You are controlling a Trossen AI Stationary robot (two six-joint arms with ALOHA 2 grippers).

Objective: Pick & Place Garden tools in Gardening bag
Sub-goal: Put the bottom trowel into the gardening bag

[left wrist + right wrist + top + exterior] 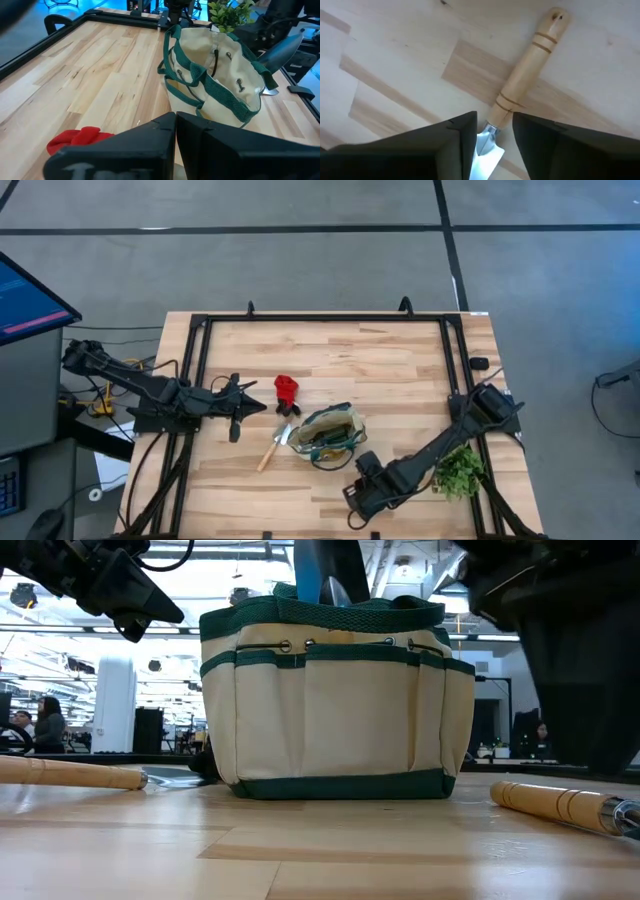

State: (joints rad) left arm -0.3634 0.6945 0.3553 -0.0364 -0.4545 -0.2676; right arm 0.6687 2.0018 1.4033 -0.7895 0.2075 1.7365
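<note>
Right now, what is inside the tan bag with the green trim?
Inside the tan fabric bag with green trim, the high view shows dark and teal tool parts poking up. Which tools they are, and anything deeper, is hidden by the bag's walls.

- No text, label, brand, number or sign can be read in any view.
- Bag (335,710): plain fabric, no lettering visible.
- Screen (25,300) at the table's left: lit, its content too small to read.
</note>
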